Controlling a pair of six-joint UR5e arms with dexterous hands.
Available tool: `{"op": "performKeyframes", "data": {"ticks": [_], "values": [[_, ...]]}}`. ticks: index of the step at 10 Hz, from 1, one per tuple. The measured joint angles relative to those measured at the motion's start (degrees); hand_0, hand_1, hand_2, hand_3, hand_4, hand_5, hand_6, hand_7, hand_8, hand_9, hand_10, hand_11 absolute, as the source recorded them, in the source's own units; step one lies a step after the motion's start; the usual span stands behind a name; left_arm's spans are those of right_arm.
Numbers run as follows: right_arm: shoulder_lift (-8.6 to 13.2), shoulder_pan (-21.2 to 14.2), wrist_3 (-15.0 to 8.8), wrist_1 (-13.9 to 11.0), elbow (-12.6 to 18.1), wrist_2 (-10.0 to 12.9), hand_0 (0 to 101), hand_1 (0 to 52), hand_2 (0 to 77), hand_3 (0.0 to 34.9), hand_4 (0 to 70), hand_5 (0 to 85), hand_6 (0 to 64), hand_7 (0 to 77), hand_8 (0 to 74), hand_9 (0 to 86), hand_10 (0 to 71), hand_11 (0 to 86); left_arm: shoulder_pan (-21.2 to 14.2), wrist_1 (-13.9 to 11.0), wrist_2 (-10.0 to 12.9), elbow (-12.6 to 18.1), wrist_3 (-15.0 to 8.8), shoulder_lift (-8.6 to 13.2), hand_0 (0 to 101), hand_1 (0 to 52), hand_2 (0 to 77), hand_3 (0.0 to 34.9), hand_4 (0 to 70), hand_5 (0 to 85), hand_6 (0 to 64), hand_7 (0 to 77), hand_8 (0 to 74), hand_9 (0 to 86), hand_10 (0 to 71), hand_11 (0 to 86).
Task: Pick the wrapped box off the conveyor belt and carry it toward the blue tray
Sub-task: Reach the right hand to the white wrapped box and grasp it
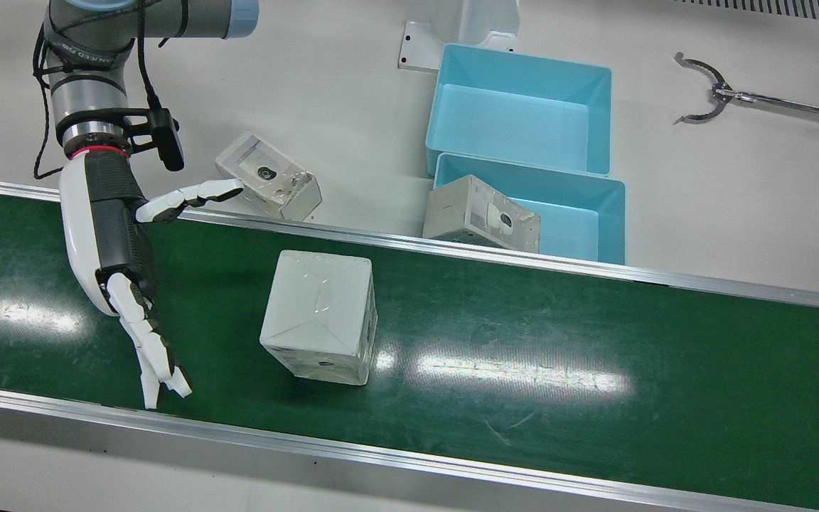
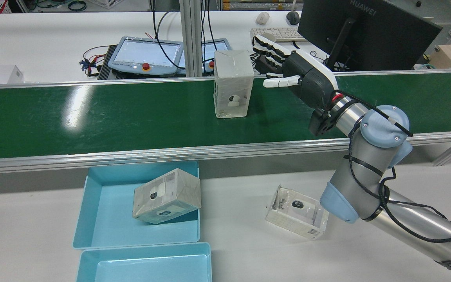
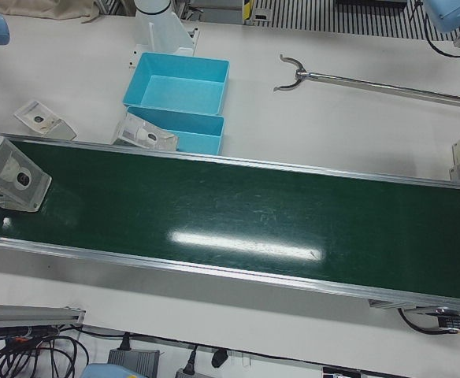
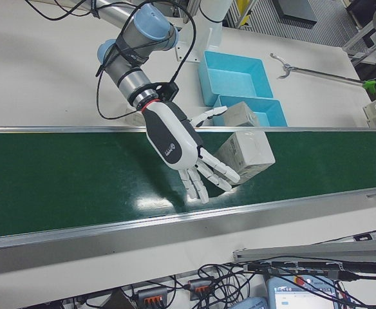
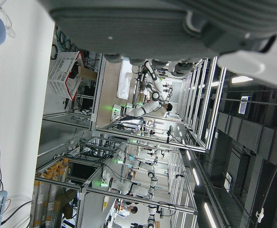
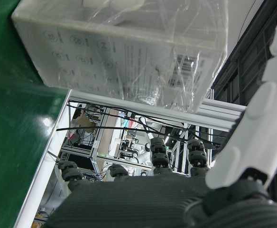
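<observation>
Right hand [image 1: 121,249] beside wrapped box [image 1: 319,316]

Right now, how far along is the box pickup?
Done: the right hand is over the belt, open, beside the upright box but not touching it. One box already leans in the blue tray; another lies on the table. In hand: nothing. Left: close on the box, lift it, carry it toward the tray.
</observation>
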Motion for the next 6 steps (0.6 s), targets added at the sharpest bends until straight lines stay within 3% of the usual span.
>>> {"op": "performKeyframes", "data": {"ticks": [6], "values": [[1.81,-1.64,-0.08,0.05,-1.92,0.09,38,7.1,13.6,30.3,15.3,8.7,0.0,12.0,0.0,1.1,6.0,7.6,0.00,0.00,0.00,0.00,0.00,0.00,0,0.0,1.1,0.0,0.0,0.5,0.0,0.5,0.5,0.0,0.5,0.0]]}}
